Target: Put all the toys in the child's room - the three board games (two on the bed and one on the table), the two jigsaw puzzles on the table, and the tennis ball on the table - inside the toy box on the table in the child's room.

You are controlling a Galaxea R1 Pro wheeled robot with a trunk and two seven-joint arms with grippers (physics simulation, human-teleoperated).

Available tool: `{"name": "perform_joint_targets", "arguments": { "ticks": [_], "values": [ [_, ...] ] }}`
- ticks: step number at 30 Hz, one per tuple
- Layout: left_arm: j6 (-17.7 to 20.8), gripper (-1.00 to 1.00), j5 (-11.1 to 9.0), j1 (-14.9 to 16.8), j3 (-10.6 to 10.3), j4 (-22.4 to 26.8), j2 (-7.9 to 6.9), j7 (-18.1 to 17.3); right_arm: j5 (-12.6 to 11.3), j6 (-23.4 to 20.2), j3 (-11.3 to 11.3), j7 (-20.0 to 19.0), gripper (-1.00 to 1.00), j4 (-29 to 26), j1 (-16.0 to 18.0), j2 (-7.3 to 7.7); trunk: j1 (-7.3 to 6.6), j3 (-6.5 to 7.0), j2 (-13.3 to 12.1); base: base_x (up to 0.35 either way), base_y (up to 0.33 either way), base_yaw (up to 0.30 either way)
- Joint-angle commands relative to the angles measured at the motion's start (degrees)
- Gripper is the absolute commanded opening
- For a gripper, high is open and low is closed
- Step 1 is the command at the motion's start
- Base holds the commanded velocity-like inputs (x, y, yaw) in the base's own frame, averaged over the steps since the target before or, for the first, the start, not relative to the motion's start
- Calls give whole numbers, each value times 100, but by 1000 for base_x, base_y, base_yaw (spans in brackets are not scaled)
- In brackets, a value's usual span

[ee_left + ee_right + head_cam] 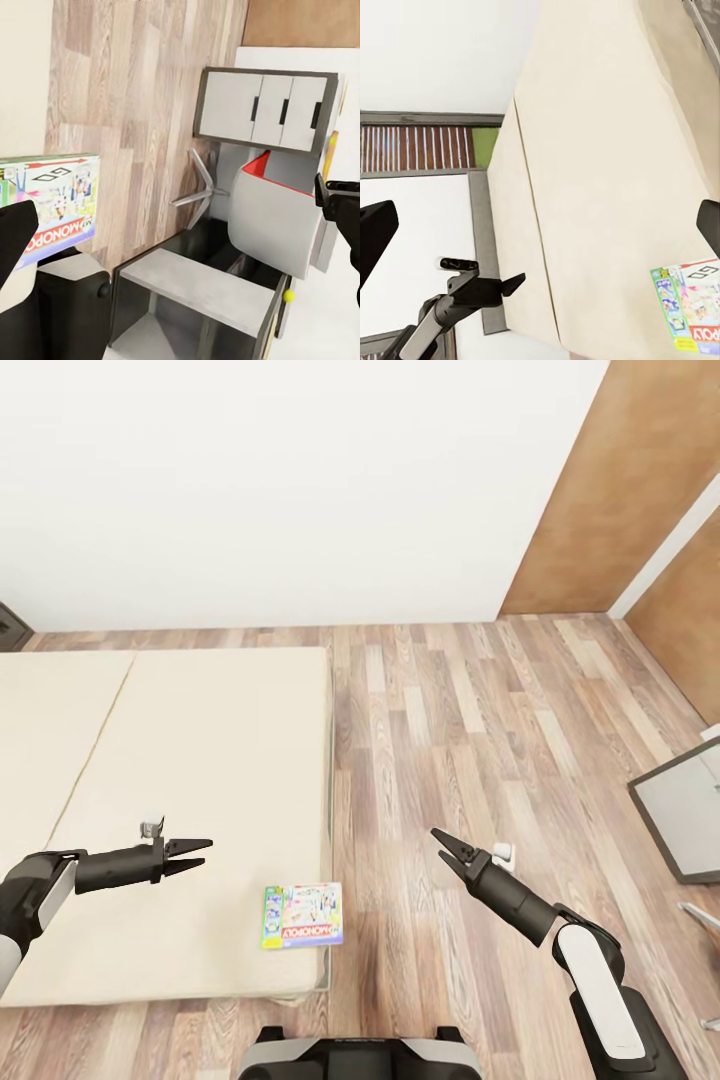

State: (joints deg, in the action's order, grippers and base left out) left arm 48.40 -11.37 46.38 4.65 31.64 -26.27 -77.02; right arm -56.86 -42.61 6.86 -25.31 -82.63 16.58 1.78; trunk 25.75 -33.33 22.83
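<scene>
The flat, colourful Monopoly board game box (302,915) is lying at the near corner of the beige-sheeted bed (150,760), long axis across; the empty, parted left gripper (188,855) is hovering nearer (the parted right gripper (447,850) is over floor).

A home bedroom is shown by a large low beige-sheeted bed (170,800), wood-plank floor (480,760), and a colourful Monopoly board-game box (302,915).
</scene>
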Motion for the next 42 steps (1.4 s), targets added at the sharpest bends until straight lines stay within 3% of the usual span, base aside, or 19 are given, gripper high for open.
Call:
{"name": "perform_joint_targets", "arguments": {
  "ticks": [1, 42],
  "values": [
    [55, 100, -10, 2, 0, 0, -1, -11, -7, -37, 9, -9, 100, 0, 3, -1, 3, 3, 8, 0, 0, 0],
    [55, 100, -6, 2, -17, 0, 7, -10, 26, -36, 9, -9, 100, 1, 3, -24, 3, 389, 8, 0, 0, 0]
  ]
}}
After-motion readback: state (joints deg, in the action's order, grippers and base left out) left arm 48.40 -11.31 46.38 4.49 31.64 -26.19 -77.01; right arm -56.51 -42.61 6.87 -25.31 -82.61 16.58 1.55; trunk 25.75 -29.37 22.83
